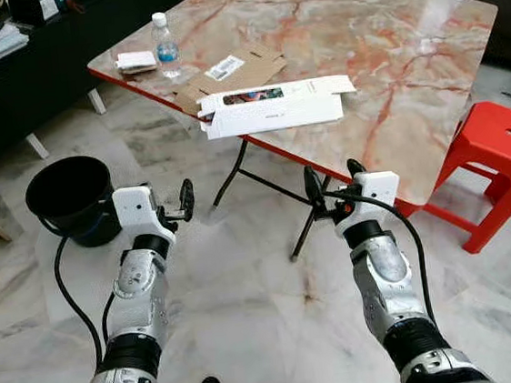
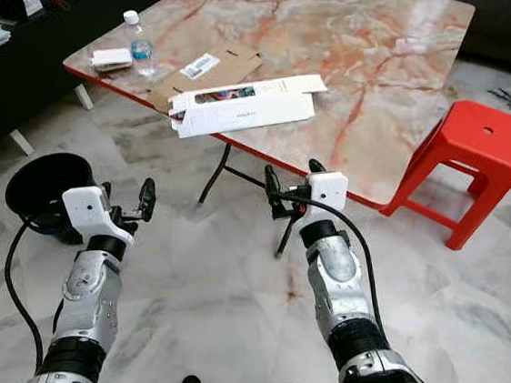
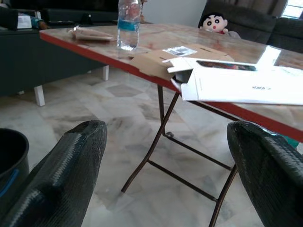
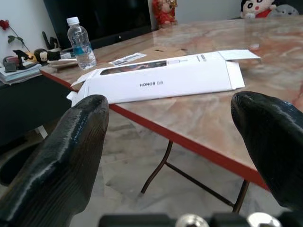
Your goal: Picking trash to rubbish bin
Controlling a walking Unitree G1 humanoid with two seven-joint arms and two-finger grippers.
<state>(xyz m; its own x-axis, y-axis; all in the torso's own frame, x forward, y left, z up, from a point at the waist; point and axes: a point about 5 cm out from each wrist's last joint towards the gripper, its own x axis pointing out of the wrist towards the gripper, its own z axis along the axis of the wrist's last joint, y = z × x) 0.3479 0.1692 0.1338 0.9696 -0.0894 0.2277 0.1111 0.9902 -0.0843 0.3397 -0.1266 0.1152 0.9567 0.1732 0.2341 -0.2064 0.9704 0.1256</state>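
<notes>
Both grippers, left gripper (image 1: pixel 176 202) and right gripper (image 1: pixel 333 186), hang empty with fingers apart, short of the table (image 1: pixel 424 55): approach step, nothing grasped yet. Next likely: reach to 12 o'clock for the white box (image 1: pixel 274 107) marked "HONOR" at the near edge, then carry it to the black bin (image 1: pixel 71 197) at 9 o'clock. Beyond lie flat cardboard (image 1: pixel 234 73) with an unreadable sticker, and a water bottle (image 1: pixel 165 45).

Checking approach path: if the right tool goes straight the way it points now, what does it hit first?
Probably the table's red edge, just below the white box. The right tool is open and aimed roughly at edge height; depth is unclear, so it might instead slip under the tabletop.
</notes>
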